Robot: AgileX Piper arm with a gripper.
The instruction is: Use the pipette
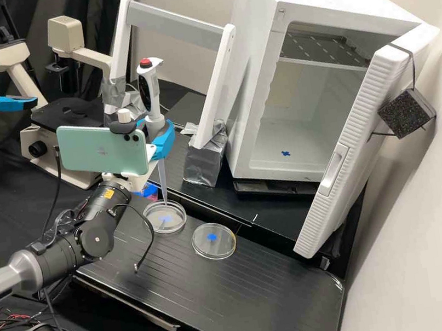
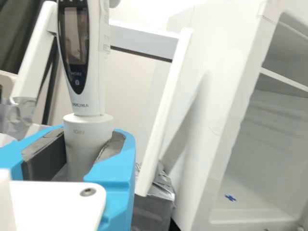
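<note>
In the high view, the gripper (image 1: pixel 164 141) is closed around the lower body of the nearly upright pipette (image 1: pixel 150 96), whose tip points down at a petri dish (image 1: pixel 156 227) below the gripper; contact can't be told. Another dish (image 1: pixel 221 249) lies just beside that one.

In the wrist view, dark-padded blue fingers clasp the pipette's pale collar; beyond them stand a white frame (image 2: pixel 160 110) and an open white cabinet (image 2: pixel 226 139).

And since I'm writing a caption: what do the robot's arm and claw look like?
The arm is dark grey and black, with rounded joints, a silvery-grey link, a small yellow label and a black cable. The claw has a white body and two bright blue fingers lined with dark pads.
</note>
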